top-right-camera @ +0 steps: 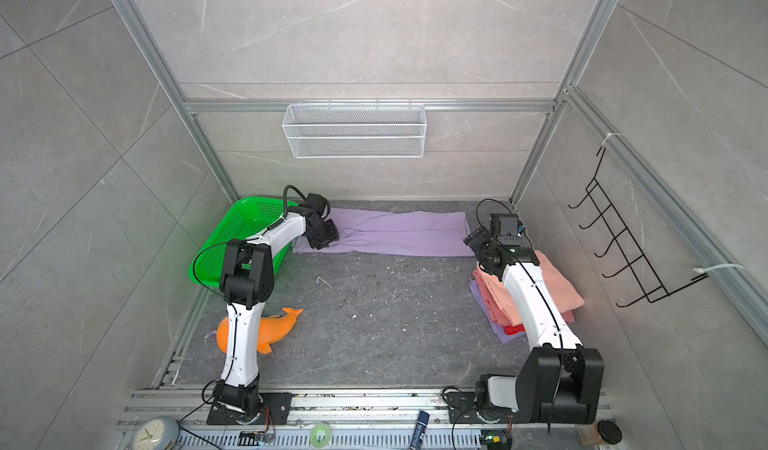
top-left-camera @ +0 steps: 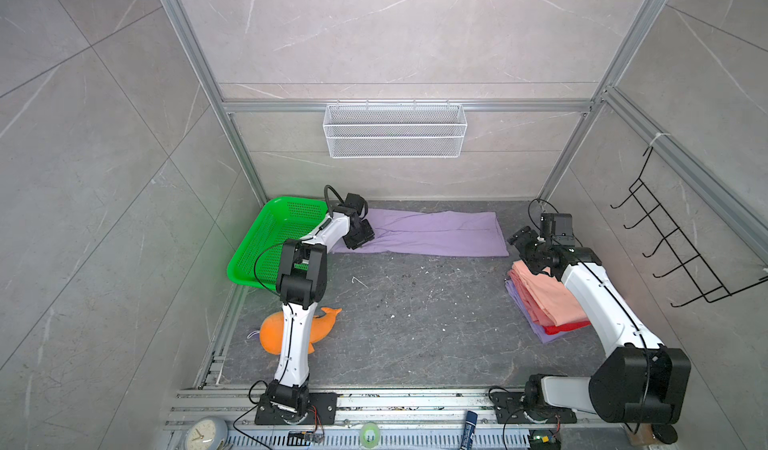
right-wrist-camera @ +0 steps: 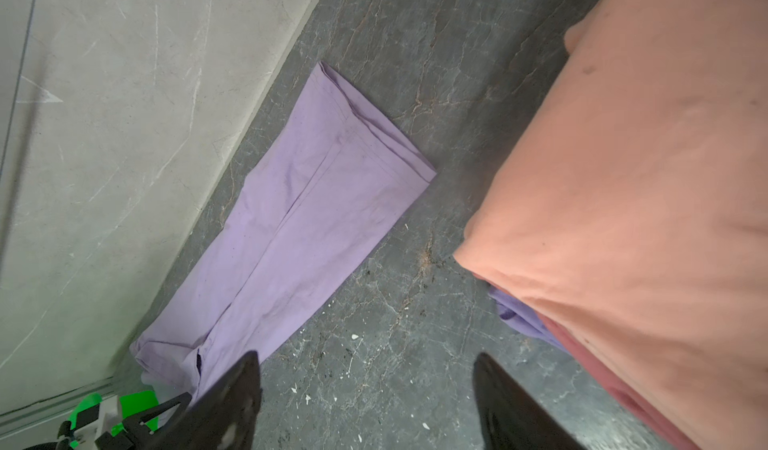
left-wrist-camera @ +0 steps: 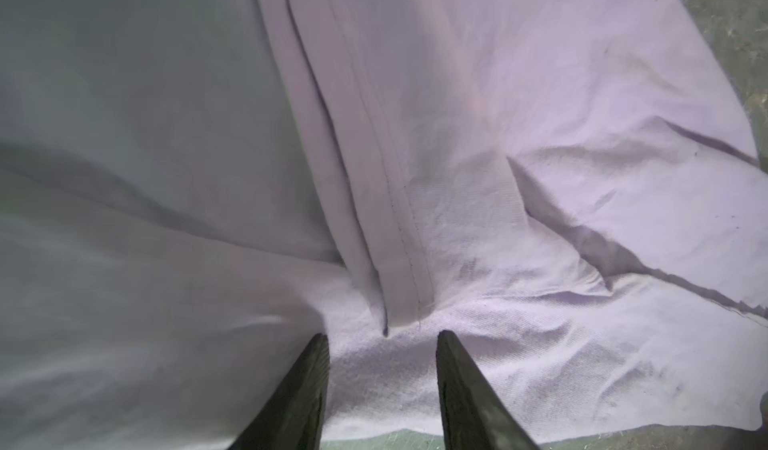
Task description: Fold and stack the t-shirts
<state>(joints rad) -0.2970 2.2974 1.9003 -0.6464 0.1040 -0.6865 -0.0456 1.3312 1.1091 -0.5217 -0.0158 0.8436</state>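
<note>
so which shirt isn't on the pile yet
The long lilac-purple shirt by the back wall, under the left gripper. It lies alone; the salmon-pink shirt, red shirt and lilac shirt are stacked on the right.

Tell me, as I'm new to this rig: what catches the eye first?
The bright green basket in the far left corner stands out, and beside it the lilac t-shirt lying as a long strip along the back wall. On the right, a salmon-pink t-shirt tops the folded stack.

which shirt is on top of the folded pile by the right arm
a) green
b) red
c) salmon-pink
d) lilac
c, the salmon-pink shirt lies uppermost, with a red shirt and a lilac shirt peeking out at the edges beneath it.
</note>
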